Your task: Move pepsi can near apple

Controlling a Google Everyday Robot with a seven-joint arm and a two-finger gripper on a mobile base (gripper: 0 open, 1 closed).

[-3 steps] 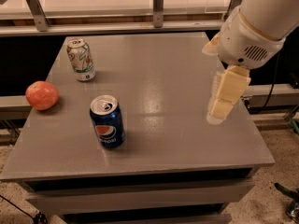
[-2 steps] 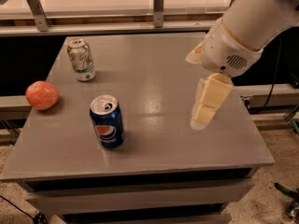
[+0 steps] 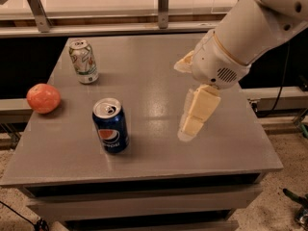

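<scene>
Jaws fully open — gripper over table, right of upright pepsi can, apple at left edge

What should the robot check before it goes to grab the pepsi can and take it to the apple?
1. The pepsi can stands upright on the table: ok.
2. The apple is in view, near the table's left edge: ok.
3. Nothing lies between the pepsi can and the apple: ok.
4. The white and green can is out of the way, at the back, apart from both: ok.
5. The gripper is at the pepsi can: not ok. It hangs over the table to the can's right, not touching it.
</scene>
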